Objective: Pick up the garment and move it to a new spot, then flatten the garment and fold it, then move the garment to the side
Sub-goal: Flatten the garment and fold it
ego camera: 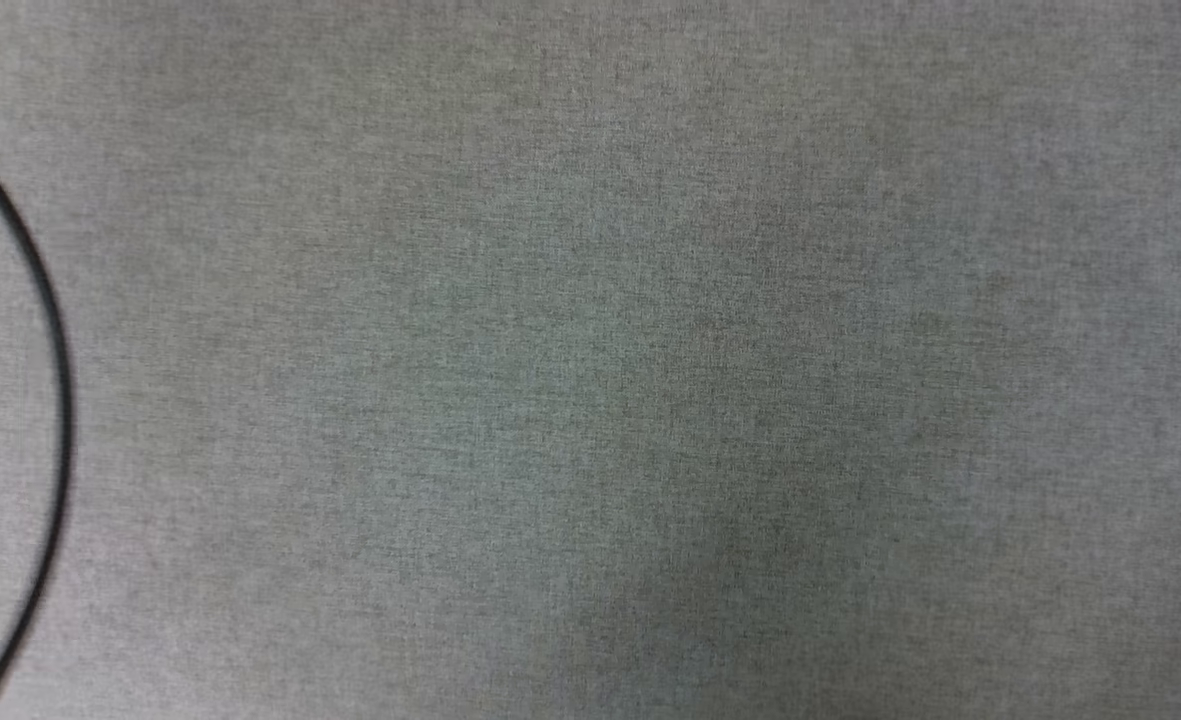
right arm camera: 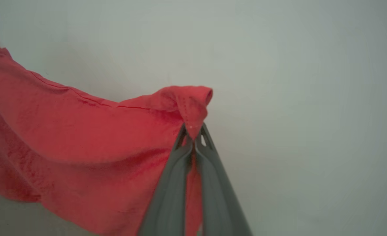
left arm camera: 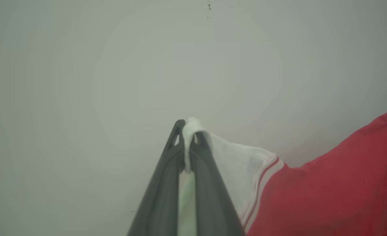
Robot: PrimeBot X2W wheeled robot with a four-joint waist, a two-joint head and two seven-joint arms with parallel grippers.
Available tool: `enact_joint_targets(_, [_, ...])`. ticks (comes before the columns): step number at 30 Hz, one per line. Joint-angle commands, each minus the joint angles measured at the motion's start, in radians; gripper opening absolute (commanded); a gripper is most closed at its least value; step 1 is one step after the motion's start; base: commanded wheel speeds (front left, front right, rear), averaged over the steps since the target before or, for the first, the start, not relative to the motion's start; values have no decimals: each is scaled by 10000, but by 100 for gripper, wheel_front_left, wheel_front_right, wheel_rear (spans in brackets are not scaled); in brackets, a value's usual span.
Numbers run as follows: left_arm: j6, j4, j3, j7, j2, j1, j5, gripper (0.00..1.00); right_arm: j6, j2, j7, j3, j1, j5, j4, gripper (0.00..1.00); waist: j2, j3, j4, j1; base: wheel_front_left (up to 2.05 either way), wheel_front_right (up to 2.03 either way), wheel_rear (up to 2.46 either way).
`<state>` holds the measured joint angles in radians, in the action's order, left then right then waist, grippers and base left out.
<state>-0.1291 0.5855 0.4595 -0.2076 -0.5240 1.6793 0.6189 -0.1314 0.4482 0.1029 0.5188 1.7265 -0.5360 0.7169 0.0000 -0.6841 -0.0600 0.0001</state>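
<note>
Where the head camera looks down, a grey woven surface (ego camera: 650, 350) carries a thin black cable (ego camera: 50, 330) curving near its left side. In the left wrist view, the left gripper (left arm camera: 190, 131) is pinched tight on a fold of the garment (left arm camera: 327, 190), gripping its white sleeve (left arm camera: 239, 160); striped trim and red body spread right of the fingers. The right gripper (right arm camera: 193, 129) is clamped on a bunched red corner (right arm camera: 193, 101), cloth draping leftward against a plain pale background
</note>
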Motion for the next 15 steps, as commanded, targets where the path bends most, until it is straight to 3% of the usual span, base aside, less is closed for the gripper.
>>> enact_joint_targets(1, [0, -8, 43, -172, -62, -515, 97, 0, 15, 73, -163, 275, -447, -250, 43, 0, 0, 94, -23, -1, 0, 0, 0])
enact_joint_targets(7, [38, -471, 125, -482, -69, -2587, 251, 0, 15, 262, -650, 1132, -1948, -1029, -231, 0, 0, 578, -6, -1, 0, 0, 0])
enact_joint_targets(15, [477, -1738, 76, -577, -187, -5654, 231, 0, 15, 930, -1076, 1705, -4428, -1786, -924, 0, 0, 1479, -88, -1, 0, 0, 0])
